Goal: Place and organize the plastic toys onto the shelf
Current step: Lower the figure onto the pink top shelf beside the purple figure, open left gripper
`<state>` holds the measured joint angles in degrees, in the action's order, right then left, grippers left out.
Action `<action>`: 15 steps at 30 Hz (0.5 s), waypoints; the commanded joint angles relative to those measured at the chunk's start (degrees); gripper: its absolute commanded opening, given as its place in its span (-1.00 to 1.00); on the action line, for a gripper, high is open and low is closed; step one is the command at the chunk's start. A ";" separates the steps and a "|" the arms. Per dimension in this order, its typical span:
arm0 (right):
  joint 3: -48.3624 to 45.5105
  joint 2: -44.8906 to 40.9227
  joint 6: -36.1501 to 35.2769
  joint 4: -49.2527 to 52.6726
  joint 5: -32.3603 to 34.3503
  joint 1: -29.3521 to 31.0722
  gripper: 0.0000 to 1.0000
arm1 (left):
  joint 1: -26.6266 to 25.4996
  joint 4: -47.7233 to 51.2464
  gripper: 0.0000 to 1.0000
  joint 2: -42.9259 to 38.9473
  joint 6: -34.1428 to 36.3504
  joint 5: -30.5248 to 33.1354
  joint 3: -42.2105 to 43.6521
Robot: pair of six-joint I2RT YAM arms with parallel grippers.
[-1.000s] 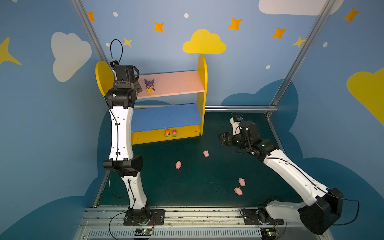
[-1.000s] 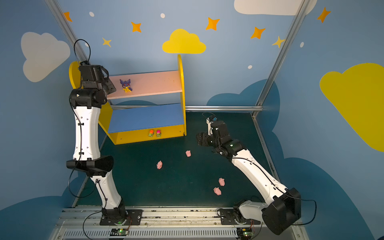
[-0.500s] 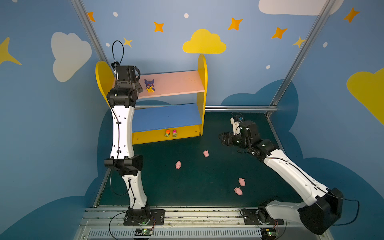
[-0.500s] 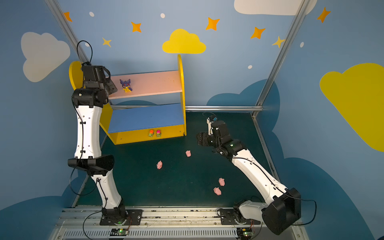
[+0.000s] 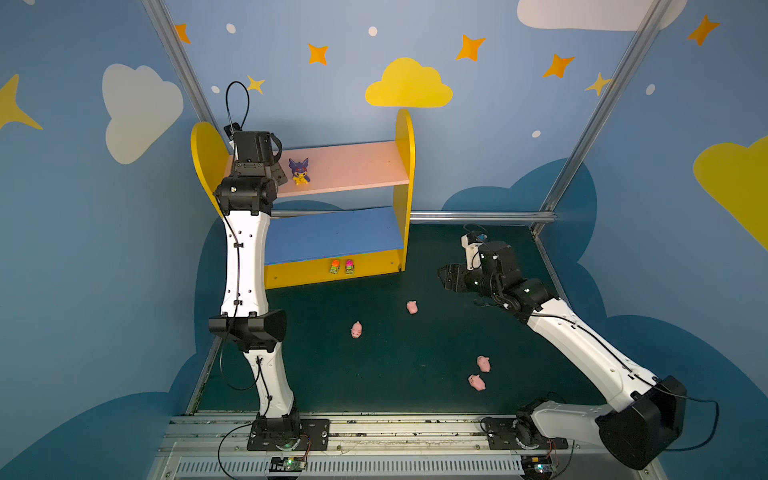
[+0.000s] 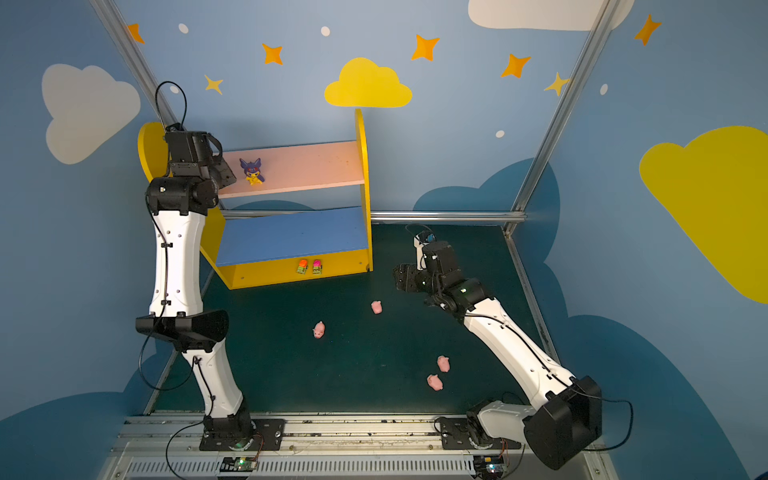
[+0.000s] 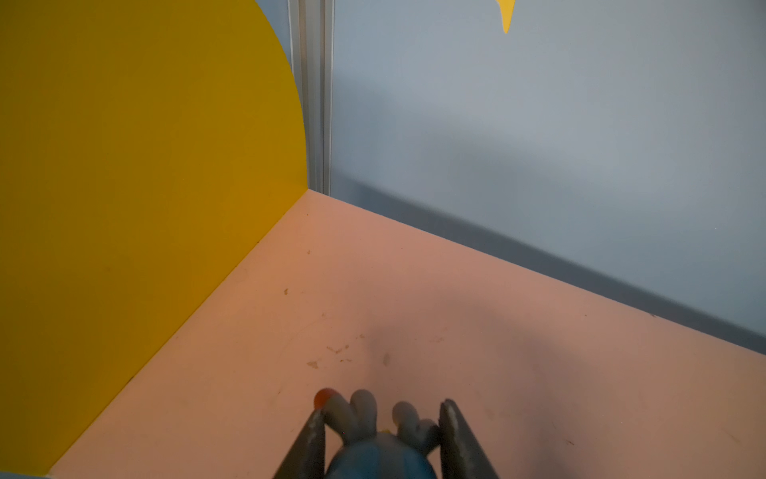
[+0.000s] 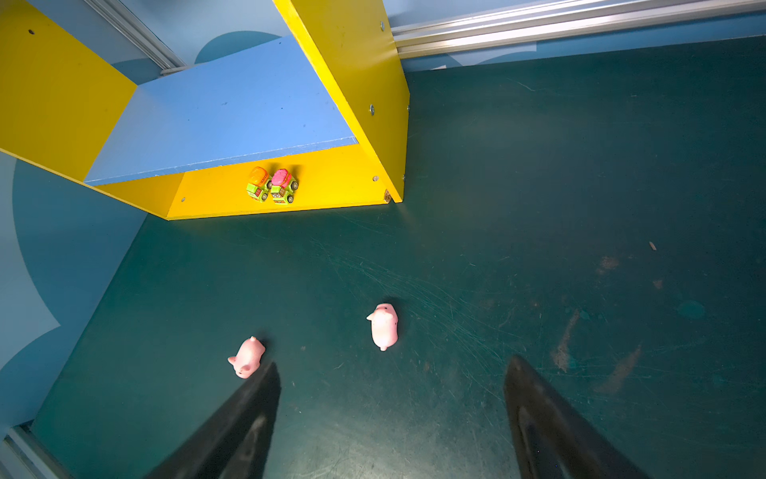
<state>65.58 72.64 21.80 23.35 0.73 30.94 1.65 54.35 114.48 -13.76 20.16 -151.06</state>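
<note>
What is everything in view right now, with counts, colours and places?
shelf: one, yellow sides, pink board over blue board, at the rear.
purple-hooded figurine: one, yellow, on the pink board.
blue-hooded figurine: one, held over the pink board.
cars: two, green, orange and pink tops, on the yellow base.
pigs: four, pink, on the green floor.
left gripper: shut on the blue-hooded figurine.
right gripper: open, over the floor.

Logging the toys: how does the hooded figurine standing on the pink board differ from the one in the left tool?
The standing figurine wears a purple hood; the held figurine wears a blue-grey one. The standing one is free and upright on the pink board; the held one is clamped in the left tool. Both have eared hoods.
</note>
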 commanded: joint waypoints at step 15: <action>1.96 -0.32 -0.18 0.40 0.10 -0.26 0.67 | -1.27 -5.04 -0.19 -4.79 1.53 0.41 7.68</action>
<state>65.58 72.64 21.80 23.38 0.78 30.94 1.04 49.06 110.89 -13.30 20.67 -143.65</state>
